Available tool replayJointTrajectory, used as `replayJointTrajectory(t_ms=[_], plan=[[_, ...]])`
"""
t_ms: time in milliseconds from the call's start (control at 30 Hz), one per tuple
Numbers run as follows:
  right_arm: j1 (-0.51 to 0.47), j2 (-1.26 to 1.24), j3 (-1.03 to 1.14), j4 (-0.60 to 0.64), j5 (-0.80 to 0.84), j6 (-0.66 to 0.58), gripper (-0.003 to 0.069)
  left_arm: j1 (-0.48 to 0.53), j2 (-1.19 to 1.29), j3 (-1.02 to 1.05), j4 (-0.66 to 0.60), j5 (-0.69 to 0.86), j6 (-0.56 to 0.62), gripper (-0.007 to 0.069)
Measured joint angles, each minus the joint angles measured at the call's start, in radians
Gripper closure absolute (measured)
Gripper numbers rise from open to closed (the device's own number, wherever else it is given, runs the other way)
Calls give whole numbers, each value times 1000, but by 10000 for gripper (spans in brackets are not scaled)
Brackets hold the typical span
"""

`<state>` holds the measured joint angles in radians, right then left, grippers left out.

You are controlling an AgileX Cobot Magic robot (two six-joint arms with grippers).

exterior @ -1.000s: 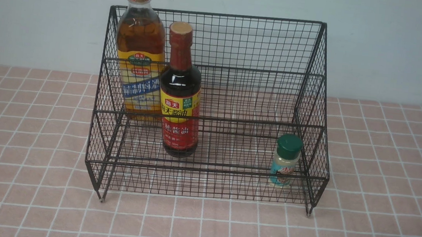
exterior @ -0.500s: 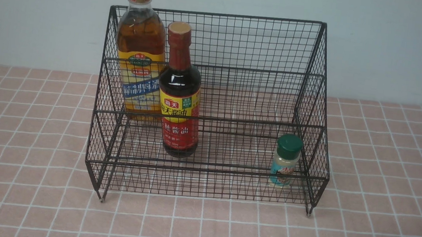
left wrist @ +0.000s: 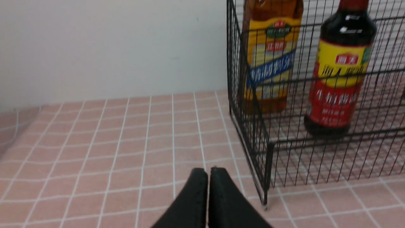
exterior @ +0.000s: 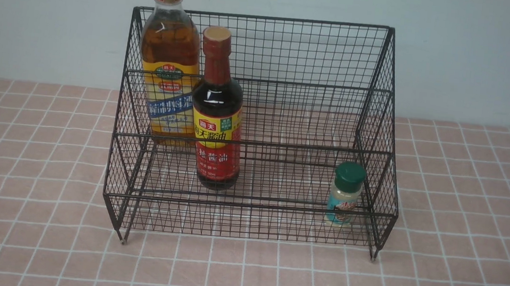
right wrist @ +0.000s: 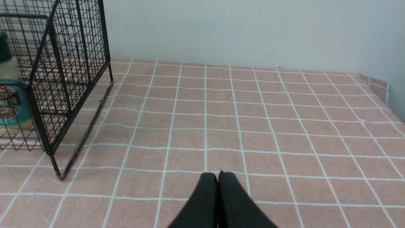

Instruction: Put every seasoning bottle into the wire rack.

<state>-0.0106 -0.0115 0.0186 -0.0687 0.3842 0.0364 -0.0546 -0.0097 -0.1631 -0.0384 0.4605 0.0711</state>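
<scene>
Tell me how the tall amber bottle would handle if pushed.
The amber bottle is tall and narrow, so a high push would likely tip it. It looks nearly full, probably heavy. The wire rack and the neighbouring soy bottle might limit sliding.

The dark soy bottle (exterior: 216,125) is showing 海天 in a red badge on its yellow band, with 酱油 beneath it. The tall amber bottle (exterior: 169,58) is carrying the same 海天 badge; its blue-band characters are staying too blurred to read, as is the shaker's (exterior: 344,195) label.
</scene>
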Motion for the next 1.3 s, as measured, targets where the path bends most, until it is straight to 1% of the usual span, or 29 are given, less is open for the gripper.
replayJointTrajectory(t_ms=[100, 233, 400, 1300], plan=[[0, 0, 0, 0, 0, 0, 672, 1, -2, 109, 1, -22, 0, 631], [0, 0, 0, 0, 0, 0, 672, 1, -2, 178, 5, -30, 0, 631], [0, 0, 0, 0, 0, 0, 672, 1, -2, 186, 5, -70, 0, 631], [0, 0, 0, 0, 0, 0, 672, 1, -2, 187, 4, -73, 0, 631]])
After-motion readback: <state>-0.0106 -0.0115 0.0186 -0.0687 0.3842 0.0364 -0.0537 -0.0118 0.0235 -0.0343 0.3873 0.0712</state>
